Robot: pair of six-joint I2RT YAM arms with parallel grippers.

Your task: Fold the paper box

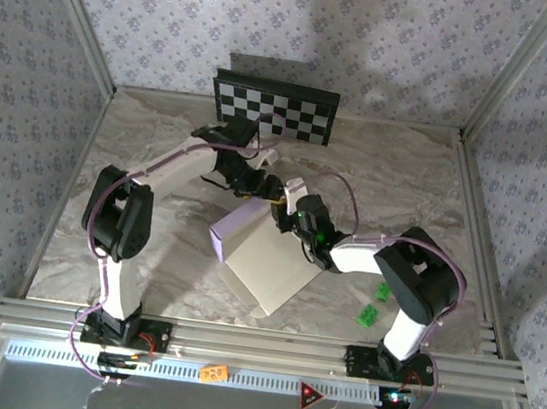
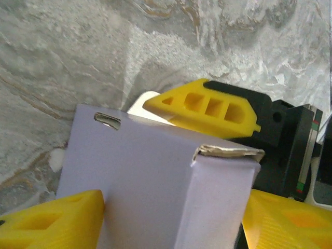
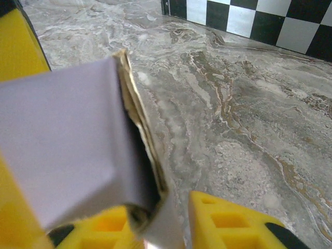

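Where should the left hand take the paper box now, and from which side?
Probably across the lavender end of the paper box, from the far side, where the left hand straddles it: two flat walls meet there at a crisp fold. Keep off the frayed corner, crowded by the right hand.

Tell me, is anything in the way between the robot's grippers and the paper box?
No, nothing visible is in the way. The paper box sits right between the left gripper's yellow fingers, and the right gripper is at its edge too.
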